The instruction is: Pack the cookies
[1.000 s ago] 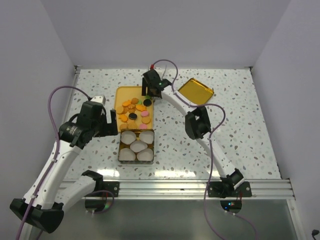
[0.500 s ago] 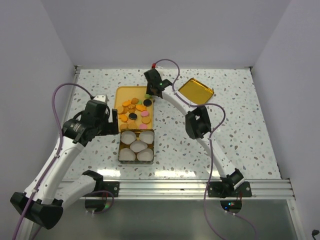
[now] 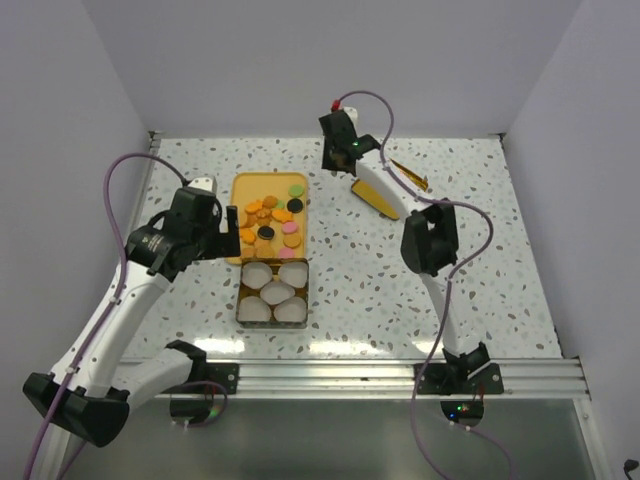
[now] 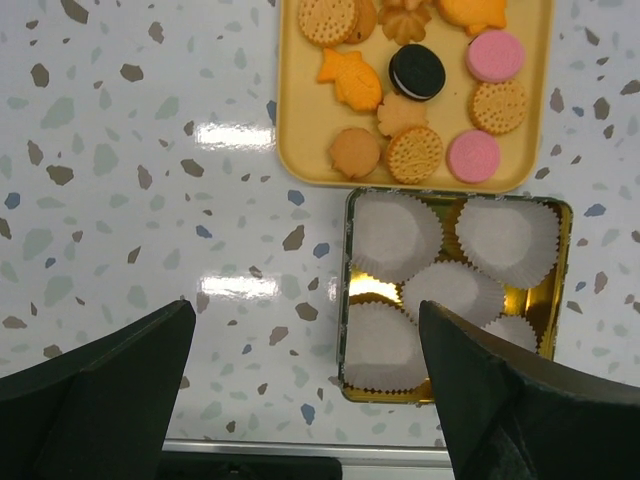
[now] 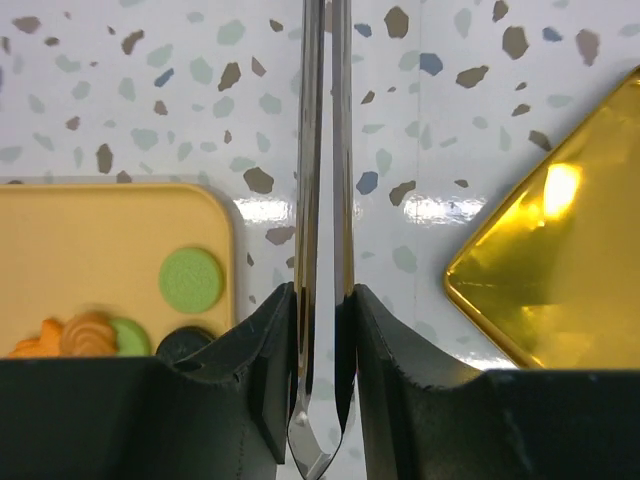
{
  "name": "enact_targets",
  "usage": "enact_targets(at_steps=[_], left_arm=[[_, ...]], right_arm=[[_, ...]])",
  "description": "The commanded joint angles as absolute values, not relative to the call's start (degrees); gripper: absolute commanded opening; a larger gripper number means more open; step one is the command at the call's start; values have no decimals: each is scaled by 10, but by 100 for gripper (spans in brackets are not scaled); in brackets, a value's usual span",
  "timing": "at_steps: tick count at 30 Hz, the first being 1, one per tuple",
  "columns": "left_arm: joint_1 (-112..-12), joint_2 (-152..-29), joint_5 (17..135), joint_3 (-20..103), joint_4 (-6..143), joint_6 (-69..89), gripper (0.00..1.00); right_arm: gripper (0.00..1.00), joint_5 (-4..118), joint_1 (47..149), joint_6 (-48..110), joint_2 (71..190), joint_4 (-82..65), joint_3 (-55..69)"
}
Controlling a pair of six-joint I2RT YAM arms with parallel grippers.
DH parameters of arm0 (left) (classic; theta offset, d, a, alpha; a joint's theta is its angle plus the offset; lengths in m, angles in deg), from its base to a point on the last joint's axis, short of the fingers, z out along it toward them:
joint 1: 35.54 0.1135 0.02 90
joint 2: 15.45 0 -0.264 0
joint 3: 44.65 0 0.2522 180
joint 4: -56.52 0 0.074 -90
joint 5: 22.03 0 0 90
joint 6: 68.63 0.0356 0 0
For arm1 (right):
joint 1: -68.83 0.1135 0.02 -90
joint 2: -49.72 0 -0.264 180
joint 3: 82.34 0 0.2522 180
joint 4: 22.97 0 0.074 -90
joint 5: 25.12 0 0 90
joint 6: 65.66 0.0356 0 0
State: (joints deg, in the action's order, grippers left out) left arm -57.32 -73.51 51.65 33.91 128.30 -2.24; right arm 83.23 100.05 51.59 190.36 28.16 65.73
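Note:
The cookies lie loose on a yellow tray. In the left wrist view the cookies show as tan, orange, pink and black discs above a gold tin lined with white paper cups. My left gripper hovers left of the tray and tin, open and holding nothing. My right gripper is raised beyond the tray's far right corner. It is shut on thin metal tongs, whose blades point away. A green cookie sits on the tray left of them.
A gold lid lies right of the tray, partly under my right arm, and shows at the right of the right wrist view. White walls close in the speckled table. A metal rail runs along the near edge.
My right gripper has shut on the tongs and moved right and back, away from the tray's corner. My left gripper has shifted slightly toward the back.

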Motion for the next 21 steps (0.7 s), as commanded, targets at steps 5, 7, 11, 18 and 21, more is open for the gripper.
enact_targets(at_steps=[5,7,11,18,21], left_arm=[[-575,-763,579,382,1195,-76,100],[-575,-783,608,384,1170,-87,100],[-574,-816,628,403,1140,-91,100],[-574,-826,627,409,1110,-101,100],[-574,-814,625,396,1107,-105,100]], right_arm=[[21,718,1001,476,1675,294,541],[20,669,1001,482,1638,296,484],[22,592,1001,502,1523,284,371],[27,522,1007,517,1434,309,285],[30,515,1012,504,1424,328,265]])
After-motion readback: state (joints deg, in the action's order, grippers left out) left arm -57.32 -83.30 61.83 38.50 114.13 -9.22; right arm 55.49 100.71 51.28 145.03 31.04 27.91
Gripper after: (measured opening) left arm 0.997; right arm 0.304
